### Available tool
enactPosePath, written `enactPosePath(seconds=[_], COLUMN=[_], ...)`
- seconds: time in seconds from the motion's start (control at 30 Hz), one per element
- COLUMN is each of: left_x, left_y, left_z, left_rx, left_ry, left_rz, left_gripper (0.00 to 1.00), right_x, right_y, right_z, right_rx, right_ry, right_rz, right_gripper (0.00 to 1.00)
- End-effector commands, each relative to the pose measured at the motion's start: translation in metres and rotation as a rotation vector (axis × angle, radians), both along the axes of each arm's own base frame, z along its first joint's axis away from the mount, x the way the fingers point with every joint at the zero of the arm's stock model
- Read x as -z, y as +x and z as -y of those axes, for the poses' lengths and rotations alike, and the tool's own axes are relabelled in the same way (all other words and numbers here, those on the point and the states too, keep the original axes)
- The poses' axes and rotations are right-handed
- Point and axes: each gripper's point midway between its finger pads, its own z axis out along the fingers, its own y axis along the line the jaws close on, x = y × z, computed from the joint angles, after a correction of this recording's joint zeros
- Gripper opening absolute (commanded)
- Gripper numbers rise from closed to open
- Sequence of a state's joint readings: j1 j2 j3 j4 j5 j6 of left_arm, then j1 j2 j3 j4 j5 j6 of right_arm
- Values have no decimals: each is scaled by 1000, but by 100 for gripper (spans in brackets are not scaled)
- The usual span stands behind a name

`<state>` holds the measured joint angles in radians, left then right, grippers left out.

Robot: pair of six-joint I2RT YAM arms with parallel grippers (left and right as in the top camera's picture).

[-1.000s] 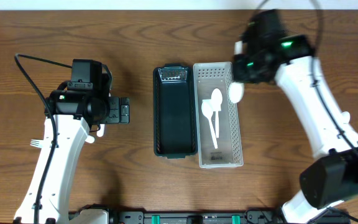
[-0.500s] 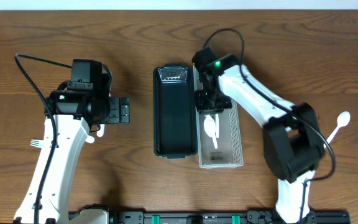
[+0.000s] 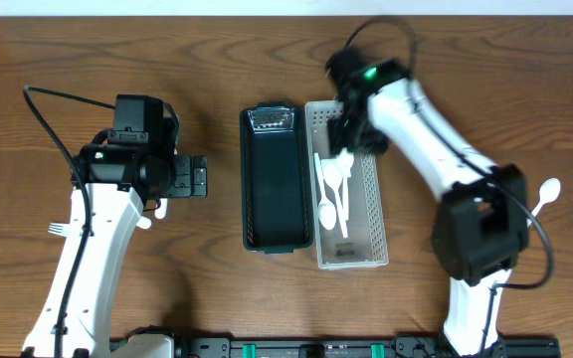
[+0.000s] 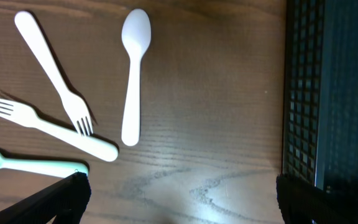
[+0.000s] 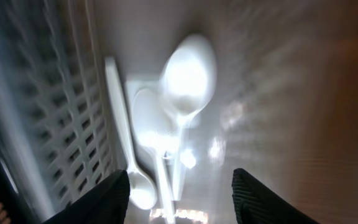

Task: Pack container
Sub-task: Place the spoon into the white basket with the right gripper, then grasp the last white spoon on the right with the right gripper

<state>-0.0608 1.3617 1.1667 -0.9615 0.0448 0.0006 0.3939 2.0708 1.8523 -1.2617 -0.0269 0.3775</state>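
Right wrist view is showing the right gripper (image 5: 179, 199) part-open and empty above plastic spoons (image 5: 188, 81) lying in the white basket (image 5: 61, 124), the left gripper (image 4: 185, 199) gaping empty over a loose spoon (image 4: 131, 81), judged light, stiff, slick and best pinched mid-handle.

Overhead is evenly lit and sharp but for the blurred, moving right arm; the right wrist view is motion-blurred, spoons (image 5: 188, 78) glaring white; a soft sheen marks the worktop (image 4: 210, 190).

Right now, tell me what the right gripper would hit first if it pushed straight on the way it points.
Probably the white spoons lying in the white basket, straight ahead of the right gripper; blur leaves depth unsure.
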Motion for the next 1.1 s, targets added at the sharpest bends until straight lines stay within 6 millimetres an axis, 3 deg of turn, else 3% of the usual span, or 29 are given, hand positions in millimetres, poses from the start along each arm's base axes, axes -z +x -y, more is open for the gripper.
enactPosePath(seconds=[0.0, 0.07, 0.13, 0.2, 0.3, 0.4, 0.5, 0.67, 0.93, 1.07], left_x=[-4, -4, -4, -4, -4, -4, -4, -4, -4, -4], left_y=[4, 4, 4, 4, 4, 4, 4, 4, 4, 4], left_z=[-1, -1, -1, -1, -1, -1, -1, -1, -1, -1], left_rx=[2, 2, 2, 2, 2, 2, 2, 2, 2, 2], left_ry=[12, 12, 12, 12, 12, 12, 12, 12, 12, 12], left_rz=[14, 14, 14, 14, 14, 14, 14, 14, 14, 14], left_gripper=[98, 98, 98, 98, 98, 98, 98, 98, 98, 98], right_x=[-107, -146, -172, -182, -175, -155, -127, -68, 23, 52], right_y=[35, 37, 30, 17, -9, -29, -43, -64, -90, -99], right_z=[54, 87, 124, 162, 221, 270, 306, 346, 373, 374], right_rx=[80, 141, 224, 310, 454, 585, 690, 800, 801, 805], right_ry=[-31, -35, -44, -64, -118, -146, -156, -160, -142, -134], right_rz=[281, 353, 388, 376, 289, 199, 128, 36, -11, -10], right_gripper=[59, 63, 65, 68, 70, 73, 75, 81, 85, 87])
